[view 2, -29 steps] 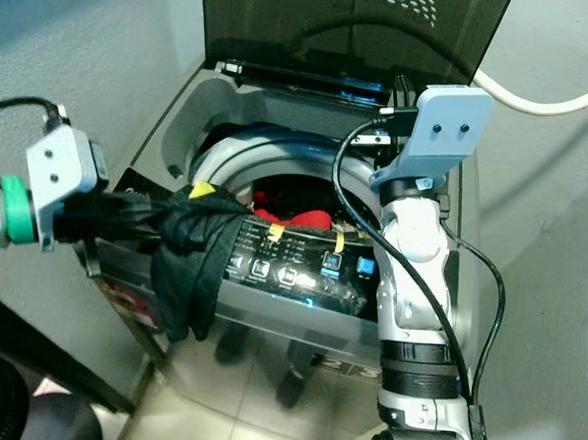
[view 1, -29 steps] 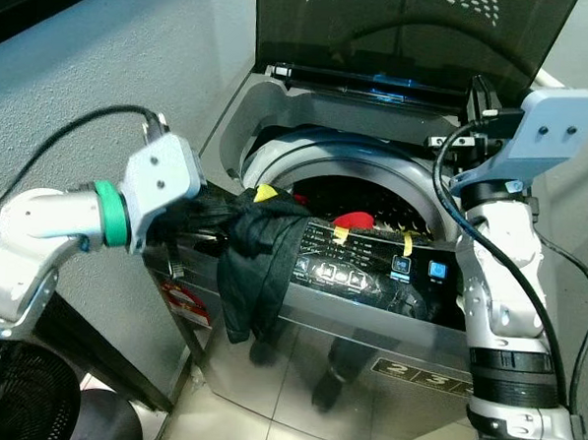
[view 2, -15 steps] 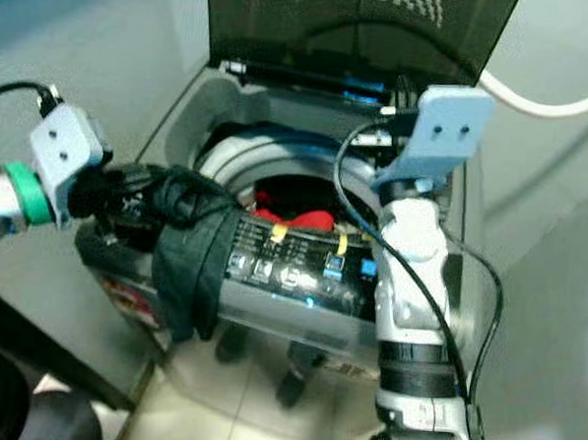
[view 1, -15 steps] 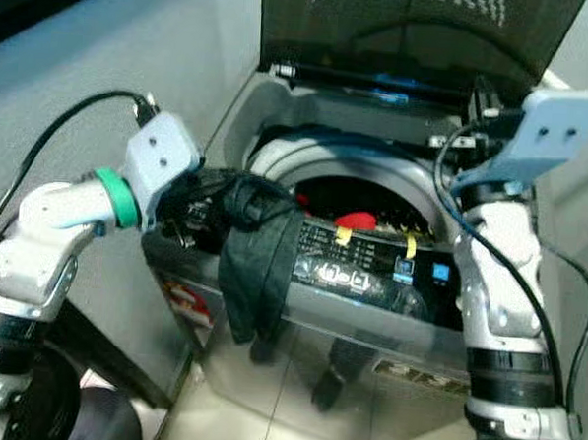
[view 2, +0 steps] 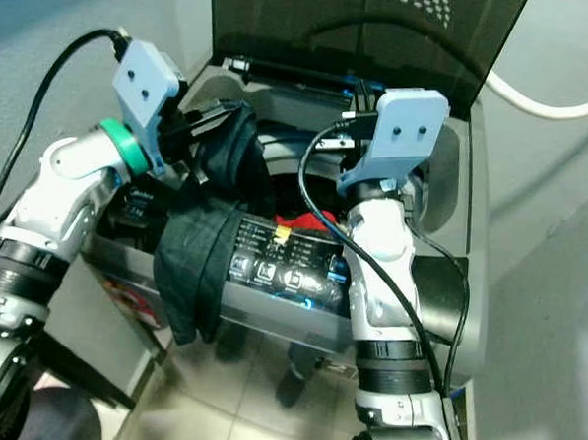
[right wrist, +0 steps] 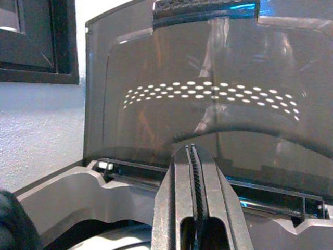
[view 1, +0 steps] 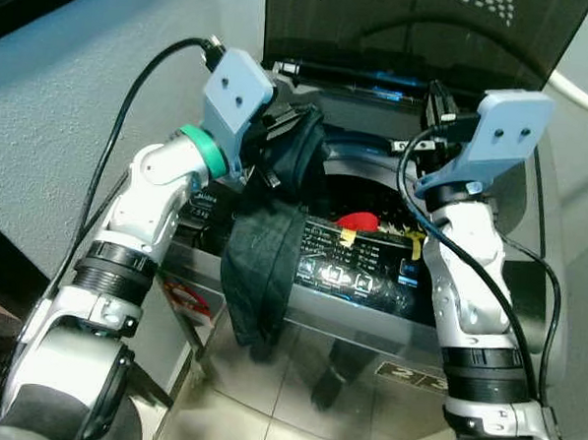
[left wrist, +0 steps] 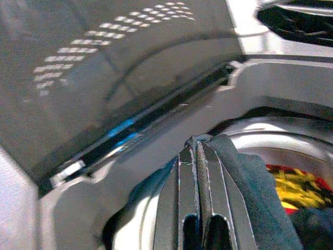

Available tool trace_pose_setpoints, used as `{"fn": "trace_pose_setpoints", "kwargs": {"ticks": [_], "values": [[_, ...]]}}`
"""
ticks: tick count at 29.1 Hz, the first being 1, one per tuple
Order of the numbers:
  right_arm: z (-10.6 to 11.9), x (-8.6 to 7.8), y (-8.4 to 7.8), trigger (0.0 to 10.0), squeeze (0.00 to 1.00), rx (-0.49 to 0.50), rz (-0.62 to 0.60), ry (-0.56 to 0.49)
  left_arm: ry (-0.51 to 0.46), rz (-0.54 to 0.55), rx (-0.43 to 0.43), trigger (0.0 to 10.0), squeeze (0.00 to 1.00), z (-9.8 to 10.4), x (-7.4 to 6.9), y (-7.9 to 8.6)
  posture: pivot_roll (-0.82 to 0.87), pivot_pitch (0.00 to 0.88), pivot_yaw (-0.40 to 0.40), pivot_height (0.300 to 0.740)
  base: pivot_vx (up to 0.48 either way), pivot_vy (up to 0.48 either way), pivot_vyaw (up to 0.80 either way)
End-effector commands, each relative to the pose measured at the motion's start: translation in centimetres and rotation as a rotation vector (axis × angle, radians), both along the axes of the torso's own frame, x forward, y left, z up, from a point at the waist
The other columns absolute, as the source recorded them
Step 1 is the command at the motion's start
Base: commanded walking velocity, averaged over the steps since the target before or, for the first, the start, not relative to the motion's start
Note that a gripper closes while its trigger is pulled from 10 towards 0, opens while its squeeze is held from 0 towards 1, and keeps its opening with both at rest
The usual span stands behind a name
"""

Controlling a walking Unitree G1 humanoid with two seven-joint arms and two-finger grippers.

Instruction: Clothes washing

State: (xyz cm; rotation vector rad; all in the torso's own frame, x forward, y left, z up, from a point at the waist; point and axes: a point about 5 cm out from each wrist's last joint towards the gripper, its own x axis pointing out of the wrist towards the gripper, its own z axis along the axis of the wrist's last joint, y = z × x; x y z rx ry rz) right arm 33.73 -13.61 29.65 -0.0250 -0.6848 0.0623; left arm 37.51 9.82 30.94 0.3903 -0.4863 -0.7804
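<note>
Grey plastic and smoked glass make up the top-loading washing machine (view 1: 466, 328), which stands on a pale tiled floor (view 1: 293, 417) against a rough grey wall (view 1: 73, 100), its dark lid (view 1: 422, 30) raised upright at the back. In the left eye view the left gripper (view 1: 283, 150) sits over the left rear rim of the drum opening, its fingers pressed together on a dark garment (view 1: 262, 268) that bunches at the gripper and hangs over the lit control panel (view 1: 360, 268) and down the machine's front. Red and yellow laundry (view 1: 358, 221) lies inside the drum. The right gripper (view 1: 433, 104) is raised near the lid hinge at the back right, above the drum. The right eye view shows the same layout and adds a white hose (view 2: 557, 101) curving along the wall to the right of the lid. The left wrist view looks along the left gripper's fingers (left wrist: 179, 208), drawn narrow with dark cloth pinched at their tips and wrapped along one side, the drum rim and a patch of red and yellow fabric beyond. The right wrist view shows the right gripper's fingers (right wrist: 179, 208) closed flat against each other with nothing between them, pointing at the lid with its reflected rows of white dots, and a dark framed panel (right wrist: 36, 41) on the textured wall beside it.
</note>
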Motion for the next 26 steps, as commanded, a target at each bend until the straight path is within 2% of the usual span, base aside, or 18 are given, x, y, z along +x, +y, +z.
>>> {"fn": "trace_pose_setpoints", "kwargs": {"ticks": [1, 6, 9, 15, 17, 18, 19, 20, 21, 24, 25, 26], "values": [[-0.1, -0.3, -0.2, 10.0, 0.0, 0.001, -0.007, -0.009, 0.004, -0.045, 0.033, 10.0, 1.0, 0.1, 0.1, -0.7, 0.11, 0.076, 0.076, 0.74, 0.0, 0.0, 0.0], [-0.2, -0.4, -0.2, 10.0, 0.0, 0.004, -0.013, -0.011, 0.002, -0.092, 0.056, 10.0, 1.0, -0.1, 0.0, -0.8, 0.11, 0.073, 0.082, 0.74, 0.0, 0.0, 0.0], [-0.2, -0.4, -0.3, 10.0, 0.0, 0.007, -0.017, -0.013, -0.003, -0.156, 0.097, 10.0, 1.0, -0.5, -1.1, -0.3, 0.11, 0.077, 0.086, 0.74, 0.0, 0.0, 0.0], [-0.2, -0.5, -0.3, 10.0, 0.0, 0.008, -0.019, -0.014, -0.006, -0.206, 0.132, 10.0, 1.0, -0.6, -2.3, 0.5, 0.12, 0.081, 0.087, 0.74, 0.0, 0.0, 0.0], [-0.3, -0.5, -0.3, 10.0, 0.0, 0.009, -0.019, -0.01, 0.005, -0.236, 0.163, 10.0, 1.0, -0.7, -4.2, 2.1, 0.13, 0.09, 0.085, 0.74, 0.0, 0.0, 0.0], [-0.4, -0.5, -0.3, 10.0, 0.0, 0.009, -0.018, -0.008, 0.019, -0.258, 0.207, 10.0, 1.0, -0.9, -5.4, 3.0, 0.14, 0.093, 0.084, 0.74, 0.0, 0.0, 0.0], [-0.4, -0.5, -0.3, 10.0, 0.0, 0.009, -0.018, -0.008, 0.019, -0.258, 0.207, 10.0, 1.0, -0.9, -5.4, 3.0, 0.14, 0.093, 0.084, 0.74, 0.0, 0.0, 0.0], [-0.4, -0.4, -0.3, 10.0, 0.0, 0.01, -0.017, -0.007, 0.031, -0.275, 0.24, 10.0, 0.47, -1.1, -6.2, 3.4, 0.14, 0.093, 0.084, 0.74, 0.0, 0.0, 0.0], [-0.4, -0.4, -0.2, 10.0, 0.0, 0.01, -0.015, -0.006, 0.05, -0.29, 0.286, 10.0, 0.0, -1.5, -7.1, 4.0, 0.15, 0.097, 0.082, 0.74, 0.0, 0.0, 0.0], [-0.4, -0.4, -0.1, 10.0, 0.0, 0.01, -0.01, -0.006, 0.111, -0.322, 0.371, 10.0, 0.0, -2.5, -8.8, 4.9, 0.16, 0.1, 0.08, 0.74, 0.0, 0.0, 0.0], [-0.4, -0.4, -0.1, 10.0, 0.0, 0.01, -0.01, -0.006, 0.111, -0.322, 0.371, 10.0, 0.0, -2.5, -8.8, 4.9, 0.16, 0.1, 0.08, 0.74, 0.0, 0.0, 0.0], [-0.4, -0.3, -0.1, 10.0, 0.0, 0.011, -0.008, -0.006, 0.144, -0.329, 0.402, 10.0, 0.0, -3.0, -9.4, 5.3, 0.16, 0.102, 0.08, 0.74, 0.0, 0.0, 0.0]]}}
